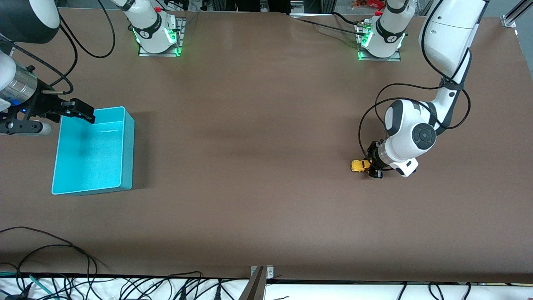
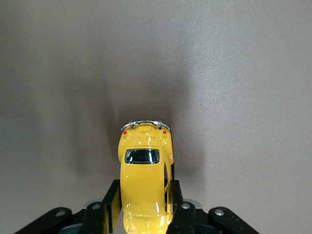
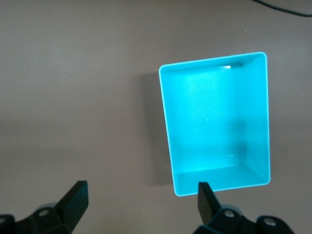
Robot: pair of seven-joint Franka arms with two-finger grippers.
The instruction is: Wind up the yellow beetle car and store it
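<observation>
The yellow beetle car (image 1: pixel 359 165) is low at the brown table's surface toward the left arm's end. My left gripper (image 1: pixel 372 166) is shut on it. In the left wrist view the car (image 2: pixel 144 185) sits between the two black fingers (image 2: pixel 111 204), which press on its sides, with its chrome bumper pointing away from the gripper. The teal bin (image 1: pixel 91 154) stands empty at the right arm's end and shows in the right wrist view (image 3: pixel 214 117). My right gripper (image 1: pixel 78 111) hangs open and empty over the bin's corner nearest the bases, its fingers (image 3: pixel 77 192) spread wide apart.
Bare brown table stretches between the car and the bin. Both arm bases (image 1: pixel 158 33) stand along the table edge farthest from the front camera. Loose black cables (image 1: pixel 62 266) lie along the edge nearest the front camera. The left arm's white wrist (image 1: pixel 412 133) hangs beside the car.
</observation>
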